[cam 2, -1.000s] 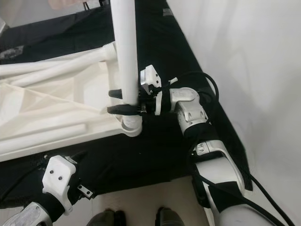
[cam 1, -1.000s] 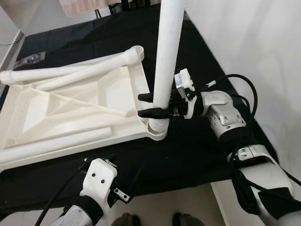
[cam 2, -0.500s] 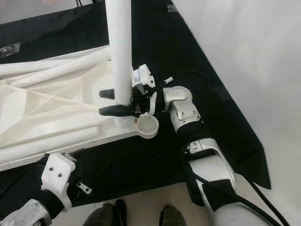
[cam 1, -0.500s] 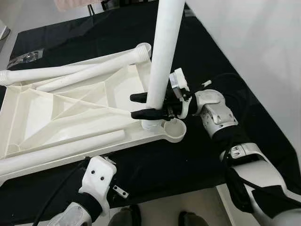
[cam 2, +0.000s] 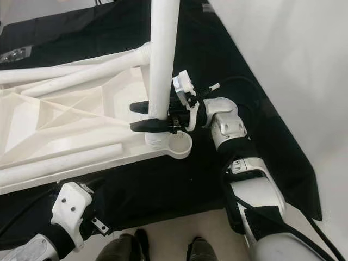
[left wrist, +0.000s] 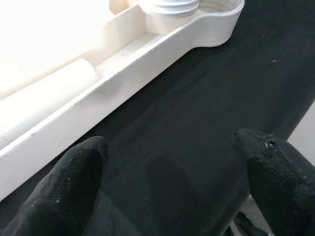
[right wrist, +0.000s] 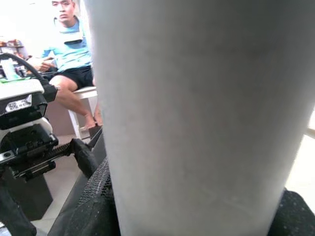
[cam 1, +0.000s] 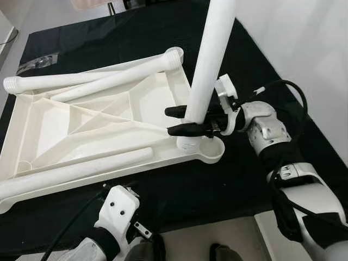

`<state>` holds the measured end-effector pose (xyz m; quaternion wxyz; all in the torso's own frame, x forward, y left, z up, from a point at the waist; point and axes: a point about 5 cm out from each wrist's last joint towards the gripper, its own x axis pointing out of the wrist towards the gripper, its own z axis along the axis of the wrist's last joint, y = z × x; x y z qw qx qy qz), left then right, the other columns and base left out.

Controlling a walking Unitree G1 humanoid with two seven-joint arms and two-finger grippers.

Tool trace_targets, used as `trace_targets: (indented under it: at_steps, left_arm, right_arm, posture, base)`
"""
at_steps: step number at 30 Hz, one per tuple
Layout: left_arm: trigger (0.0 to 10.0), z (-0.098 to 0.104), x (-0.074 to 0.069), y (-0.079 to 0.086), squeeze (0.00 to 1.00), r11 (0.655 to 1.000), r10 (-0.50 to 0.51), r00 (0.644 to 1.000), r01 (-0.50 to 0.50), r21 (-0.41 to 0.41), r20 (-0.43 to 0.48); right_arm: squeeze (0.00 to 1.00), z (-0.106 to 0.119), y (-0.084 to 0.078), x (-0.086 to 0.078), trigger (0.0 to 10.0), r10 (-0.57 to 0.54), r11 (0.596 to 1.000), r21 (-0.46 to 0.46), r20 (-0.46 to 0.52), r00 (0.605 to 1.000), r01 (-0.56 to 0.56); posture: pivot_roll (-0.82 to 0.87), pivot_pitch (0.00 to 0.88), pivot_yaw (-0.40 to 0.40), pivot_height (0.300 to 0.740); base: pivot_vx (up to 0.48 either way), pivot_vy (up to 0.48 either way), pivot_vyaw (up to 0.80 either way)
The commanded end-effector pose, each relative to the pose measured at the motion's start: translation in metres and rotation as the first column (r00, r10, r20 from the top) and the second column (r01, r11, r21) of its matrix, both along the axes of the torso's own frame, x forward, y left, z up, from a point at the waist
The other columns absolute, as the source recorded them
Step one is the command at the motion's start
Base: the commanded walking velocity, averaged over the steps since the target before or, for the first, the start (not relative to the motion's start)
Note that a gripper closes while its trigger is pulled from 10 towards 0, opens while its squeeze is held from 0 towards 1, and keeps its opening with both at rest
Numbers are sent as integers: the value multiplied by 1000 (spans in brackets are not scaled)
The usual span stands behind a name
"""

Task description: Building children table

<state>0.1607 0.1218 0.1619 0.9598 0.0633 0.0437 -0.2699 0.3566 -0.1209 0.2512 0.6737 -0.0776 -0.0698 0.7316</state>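
**Table leg held upright at the corner socket**

The right gripper (cam 1: 182, 120) is extended sideways from a bent silver arm, its black fingers closed around the white table leg (cam 1: 209, 65), a smooth matte tube held upright. The leg's threaded lower end is set just beside the round corner socket (cam 1: 213, 148) of the ribbed white plastic tabletop (cam 1: 81, 125), at 5 o'clock on the black cloth (cam 1: 228, 190). The left gripper (left wrist: 167, 182) is held spread open, holding nothing, above the cloth near the tabletop's edge.

A black cloth (cam 1: 228, 179) spreads under the claw; beyond it, a person (right wrist: 69, 54) sits on a white stool (right wrist: 83, 105).
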Motion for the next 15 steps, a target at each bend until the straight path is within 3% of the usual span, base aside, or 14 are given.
trace_targets:
  at_steps: [1, 15]
  left_arm:
    - [10000, -2, -6, -1, 0, 999, -45, 999, 45, 8, -24]
    - [10000, 0, -9, -4, 0, 993, -114, 993, 114, 34, 0]
  right_arm:
    - [0, -22, -8, -3, 10000, -9, 998, -64, -82, 997, 4]
    - [0, -20, -25, -7, 10000, -23, 999, -45, -129, 991, 17]
  posture:
    - [30, 275, 71, 740]
    - [30, 260, 76, 740]
  base:
    - [0, 0, 0]
    - [0, 0, 0]
